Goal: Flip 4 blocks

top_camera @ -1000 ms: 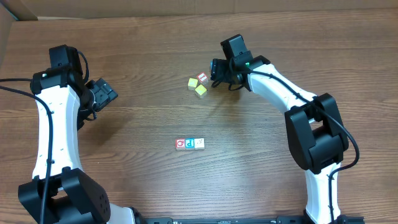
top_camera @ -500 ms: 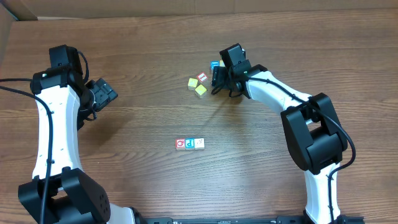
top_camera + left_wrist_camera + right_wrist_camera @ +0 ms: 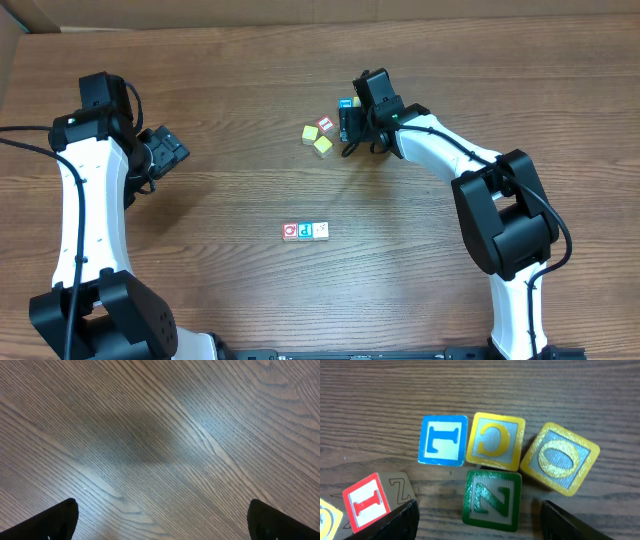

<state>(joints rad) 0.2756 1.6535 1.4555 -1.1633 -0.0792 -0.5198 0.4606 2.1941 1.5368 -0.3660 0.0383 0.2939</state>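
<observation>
Brown wood-grain desk [image 3: 230,80].
- Green block [image 3: 491,500] at far right-centre, between spread fingers [image 3: 395,522] of right gripper [image 3: 347,125]; gap on each side, no contact.
- Just beside it: yellow C block [image 3: 495,441], light-blue block [image 3: 443,440], yellow O block [image 3: 560,458]; red I block [image 3: 366,501] by one finger.
- Red Q block [image 3: 290,231], blue P block [image 3: 306,230], pale block [image 3: 321,230] in tight row mid-desk, well apart from that cluster.
- Left gripper [image 3: 162,520]: fingers spread wide over bare wood.

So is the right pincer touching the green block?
Apart. Right wrist view: the right pincer straddles the green block, with bare table showing on both sides.
</observation>
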